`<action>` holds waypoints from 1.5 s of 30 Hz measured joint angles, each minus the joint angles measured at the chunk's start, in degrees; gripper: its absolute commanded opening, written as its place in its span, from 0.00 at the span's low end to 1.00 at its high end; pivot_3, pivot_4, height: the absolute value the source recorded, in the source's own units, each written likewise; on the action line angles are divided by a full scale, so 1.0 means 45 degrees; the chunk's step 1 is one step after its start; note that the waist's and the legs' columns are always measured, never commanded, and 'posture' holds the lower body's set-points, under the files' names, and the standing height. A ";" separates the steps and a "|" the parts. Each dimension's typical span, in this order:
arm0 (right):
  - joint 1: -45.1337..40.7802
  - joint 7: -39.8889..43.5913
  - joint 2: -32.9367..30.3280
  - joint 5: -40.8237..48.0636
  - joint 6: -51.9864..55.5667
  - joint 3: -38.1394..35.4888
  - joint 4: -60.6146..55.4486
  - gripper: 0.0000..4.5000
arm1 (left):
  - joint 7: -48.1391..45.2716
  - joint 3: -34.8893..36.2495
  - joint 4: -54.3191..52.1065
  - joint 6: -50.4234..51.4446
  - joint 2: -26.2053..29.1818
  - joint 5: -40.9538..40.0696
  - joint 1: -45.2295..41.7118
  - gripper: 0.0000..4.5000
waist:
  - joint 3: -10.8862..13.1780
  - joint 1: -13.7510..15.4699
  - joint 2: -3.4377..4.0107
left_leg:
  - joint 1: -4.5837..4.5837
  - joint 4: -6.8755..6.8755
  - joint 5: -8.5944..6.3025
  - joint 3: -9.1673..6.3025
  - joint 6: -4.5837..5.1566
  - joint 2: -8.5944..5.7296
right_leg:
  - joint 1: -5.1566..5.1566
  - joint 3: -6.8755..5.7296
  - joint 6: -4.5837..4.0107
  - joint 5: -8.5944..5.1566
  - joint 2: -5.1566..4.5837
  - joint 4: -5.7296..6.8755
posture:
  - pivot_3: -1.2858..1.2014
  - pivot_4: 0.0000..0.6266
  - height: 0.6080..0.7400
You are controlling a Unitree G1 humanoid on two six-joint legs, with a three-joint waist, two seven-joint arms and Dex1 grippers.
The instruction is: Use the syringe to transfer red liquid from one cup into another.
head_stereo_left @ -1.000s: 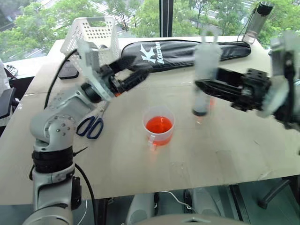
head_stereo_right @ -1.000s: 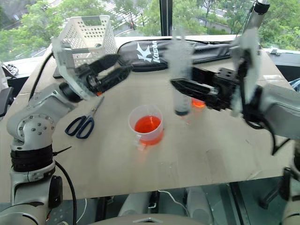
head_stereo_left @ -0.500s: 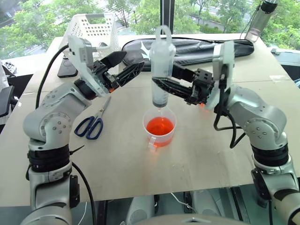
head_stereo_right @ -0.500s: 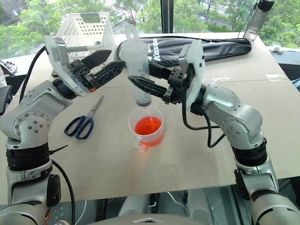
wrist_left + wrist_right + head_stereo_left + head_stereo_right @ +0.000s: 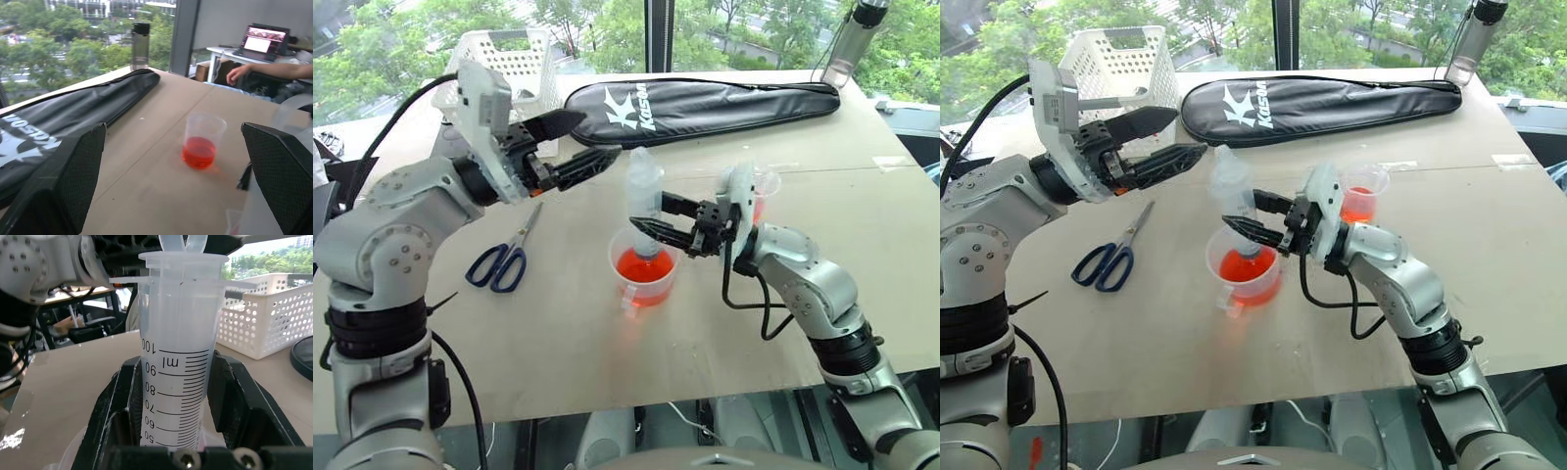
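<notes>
The table (image 5: 558, 323) carries the wide handled cup (image 5: 644, 269) of red liquid (image 5: 644, 266); the narrow cup (image 5: 762, 188) stands behind; the right gripper (image 5: 651, 217) clamps the syringe (image 5: 643, 201) upright, nozzle dipped in; the left gripper (image 5: 578, 147) gapes empty above; a tilted barrel could tip the cup and spill.

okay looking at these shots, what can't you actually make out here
- Syringe nozzle, head views: hidden in the red liquid inside the handled cup, so how deep it reaches is unclear.
- Plunger top, right wrist view: cut off by the edge.
- Right gripper fingertips, same view: behind the barrel.
</notes>
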 measured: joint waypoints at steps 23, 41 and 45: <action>0.0455 0.1228 0.0446 -0.1912 -0.1341 0.0391 0.1049 0.32 | -0.4195 -0.0768 0.1366 -0.0797 0.1394 0.1698 -0.1062 1.00 | 0.0001 -0.0027 0.0001 | 0.0006 0.0024 0.0002 0.0000 -0.0002 0.0000 | -0.0004 0.0008 0.0000 -0.0002 0.0005 0.0038 | 0.52 0.24 0.88; 0.0145 0.1533 0.0636 -0.2047 -0.1341 0.0362 0.1350 0.32 | -0.2777 -0.1202 0.0303 -0.1019 0.0238 0.2514 -0.0090 1.00 | 0.0000 -0.0011 0.0000 | 0.0012 0.0108 0.0001 -0.0001 -0.0001 0.0001 | -0.0004 0.0024 -0.0003 -0.0003 0.0005 0.0136 | 0.52 0.24 0.88; 0.0114 0.1617 0.0637 -0.2133 -0.1381 0.0344 0.1513 0.32 | -0.2440 -0.1367 0.0293 -0.1099 -0.0005 0.2824 -0.0172 0.88 | 0.0001 -0.0016 0.0001 | 0.0012 0.0109 0.0001 -0.0004 -0.0001 0.0002 | -0.0006 0.0023 -0.0002 -0.0003 0.0007 0.0142 | 0.52 0.24 0.88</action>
